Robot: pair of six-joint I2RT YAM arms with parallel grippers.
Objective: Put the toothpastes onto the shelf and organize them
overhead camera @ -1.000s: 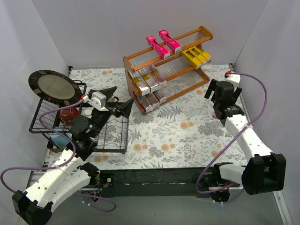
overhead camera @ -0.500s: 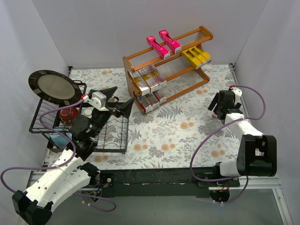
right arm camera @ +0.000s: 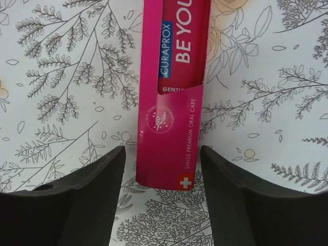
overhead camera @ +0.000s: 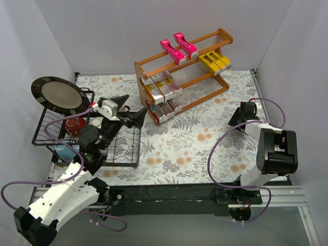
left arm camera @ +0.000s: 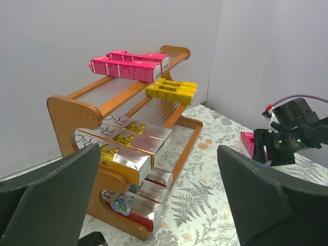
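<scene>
- Both jaws of the left pincer (overhead camera: 127, 108) are shown apart from above, the orange-brown wooden stepped shelf (overhead camera: 224, 37) ahead.
- Left wrist: a glossy magenta toothpaste carton (left arm camera: 246, 141) is seen far right.
- Right wrist: the right pincer (right arm camera: 163, 154) is spread around its end, untouched; gripped there, it could swing loose.

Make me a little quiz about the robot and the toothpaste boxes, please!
1. How many magenta cartons lie on the shelf's top tier?
2. Where is the loose carton near the right gripper? A) flat on the table B) on the shelf C) lifted in the air
3. True or false: the right gripper is shut on the loose carton.
Key: 1 two; 2 A; 3 false, its jaws are open with the carton's end between them.
</scene>
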